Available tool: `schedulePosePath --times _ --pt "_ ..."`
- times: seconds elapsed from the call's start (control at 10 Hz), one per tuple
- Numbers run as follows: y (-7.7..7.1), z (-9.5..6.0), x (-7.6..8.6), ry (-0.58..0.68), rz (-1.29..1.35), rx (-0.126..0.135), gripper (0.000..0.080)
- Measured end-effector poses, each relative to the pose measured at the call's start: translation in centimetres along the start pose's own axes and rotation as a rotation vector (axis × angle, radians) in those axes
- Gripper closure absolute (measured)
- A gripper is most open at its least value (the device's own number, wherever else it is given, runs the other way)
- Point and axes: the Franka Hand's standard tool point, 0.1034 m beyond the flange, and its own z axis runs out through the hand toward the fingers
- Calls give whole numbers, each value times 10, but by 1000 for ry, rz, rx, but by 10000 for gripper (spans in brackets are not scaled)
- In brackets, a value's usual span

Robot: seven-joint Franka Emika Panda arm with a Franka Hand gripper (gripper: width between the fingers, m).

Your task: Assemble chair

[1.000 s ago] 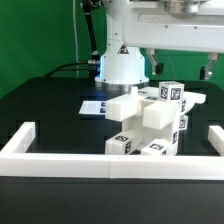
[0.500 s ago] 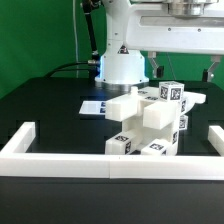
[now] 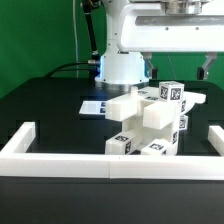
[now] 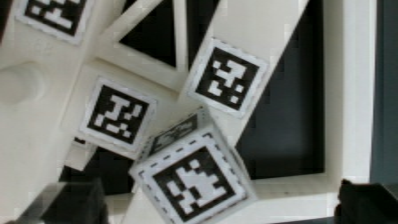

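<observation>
The chair [image 3: 150,122] is a cluster of white blocky parts with black-and-white tags, standing joined near the middle of the black table. Its highest tagged post [image 3: 172,93] rises at the back on the exterior view's right. My gripper [image 3: 178,68] hangs open just above that post, one dark finger on each side and clear of it. In the wrist view the post's tagged end [image 4: 196,182] lies between my gripper [image 4: 217,205] fingers, with more tagged panels [image 4: 224,76] and a cross-braced frame beyond. Nothing is held.
A long low white border wall [image 3: 60,160] runs along the table's front, with short returns at both ends. The marker board [image 3: 96,106] lies flat behind the chair on the exterior view's left. The arm's white base [image 3: 120,66] stands at the back.
The gripper has shifted very slightly above the chair and stays open. The chair parts have not moved.
</observation>
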Motion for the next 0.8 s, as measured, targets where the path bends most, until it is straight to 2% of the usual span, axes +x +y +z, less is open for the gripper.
schedulePosePath --times 0.4,0.6,0.8 --pt "6 4 2 12 -291 -10 150" --pt "10 15 0 31 -283 -27 150" --pt "13 18 1 27 -278 -33 150"
